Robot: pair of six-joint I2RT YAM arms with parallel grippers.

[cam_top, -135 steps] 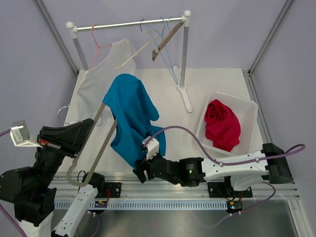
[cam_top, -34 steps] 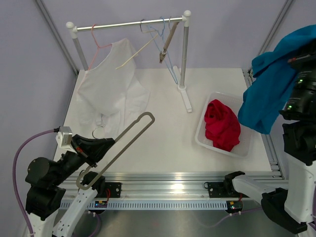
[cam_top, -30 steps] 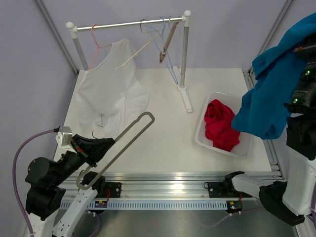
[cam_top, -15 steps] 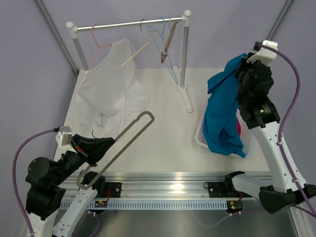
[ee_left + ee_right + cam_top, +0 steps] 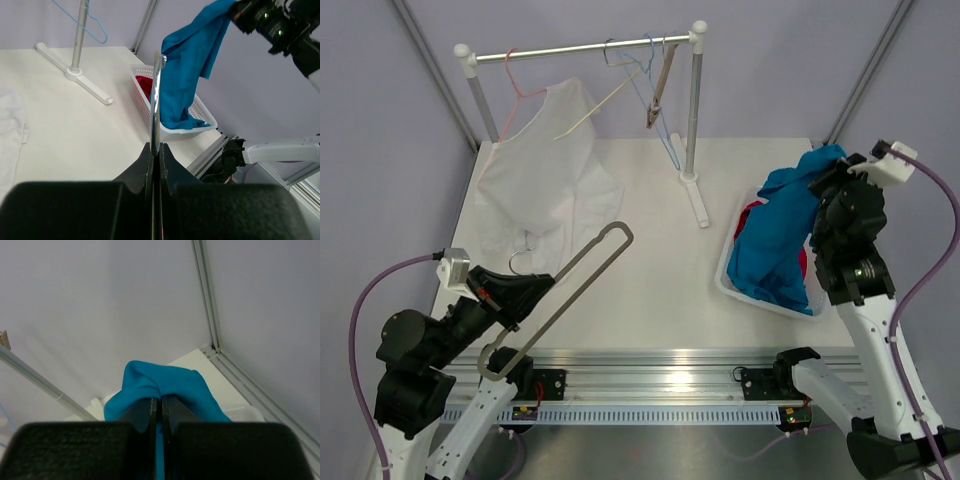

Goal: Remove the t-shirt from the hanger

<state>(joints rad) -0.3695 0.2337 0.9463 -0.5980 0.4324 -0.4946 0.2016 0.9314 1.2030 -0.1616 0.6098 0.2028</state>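
**Clerk:** Right jaws?
**Checker:** Clenched on a fold of the blue t-shirt (image 5: 778,240), held just above the basket (image 5: 185,134). Lower folds sagging into the basket, over the red garment (image 5: 145,84).

**Clerk:** Left jaws?
**Checker:** Clamped on the bar of the grey hanger (image 5: 565,290). Bare of cloth, well apart from the basket, across the table (image 5: 650,250) on the left arm's side.

**Clerk:** Progress?
**Checker:** T-shirt and hanger fully parted; removal judged done. Probably left: release of the t-shirt into the basket, setting down of the hanger.

**Clerk:** Counts?
**Checker:**
- Blue t-shirt, one.
- Grey hanger, one.
- Basket, one.
- Red garment, one.
- Rack (image 5: 580,47), one, left of the basket, at the far side of the table.
- On the rack: white garment (image 5: 545,190), one, on a pink hanger (image 5: 515,90), one.
- Wooden hangers (image 5: 658,85), two as far as can be told.
- Blue wire hangers (image 5: 665,135), number not clear.
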